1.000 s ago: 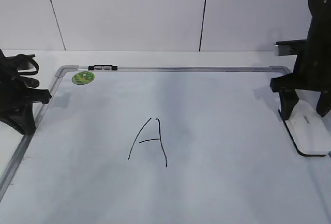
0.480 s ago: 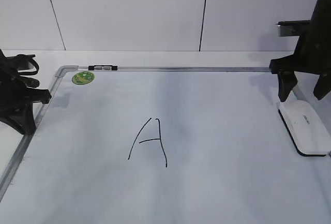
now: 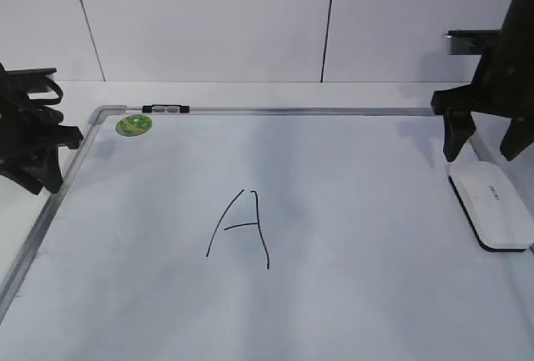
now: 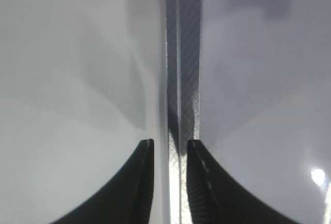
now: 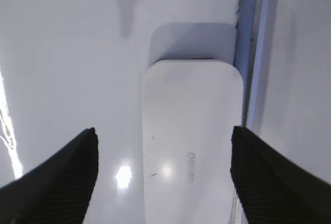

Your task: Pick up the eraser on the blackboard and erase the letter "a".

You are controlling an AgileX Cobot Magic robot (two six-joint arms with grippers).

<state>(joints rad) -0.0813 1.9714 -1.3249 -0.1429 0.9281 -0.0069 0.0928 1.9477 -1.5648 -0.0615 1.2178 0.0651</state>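
**benchbot:** Where's the eraser (image 3: pixel 491 208) sitting?

**wristcam_guy:** Flat on the board (image 3: pixel 350 211), at its right edge, right beside the frame. The right gripper (image 3: pixel 485 137) hangs just above and behind it, not touching. In the right wrist view the eraser (image 5: pixel 192 141) lies towards the right finger with a clear gap only on the left side, its grey lettering facing up.

**benchbot:** So nothing's clamped?

**wristcam_guy:** Nope, right jaws are spread wide, wider than the eraser, and empty.

**benchbot:** And the left one?

**wristcam_guy:** The left gripper (image 3: pixel 46 161) is over the board's left frame rail. From its wrist cam, the left gripper (image 4: pixel 169 154) has a narrow gap between the fingers, with the silver frame (image 4: pixel 182 79) running straight out ahead through that gap. Slightly parted, holding nothing as far as I can see.

**benchbot:** Any letter left?

**wristcam_guy:** Only a tall "A" (image 3: pixel 240 228) mid-board, well left of the right gripper. Green sticker (image 3: pixel 133 125) is in the far-left corner, just ahead of the left gripper.
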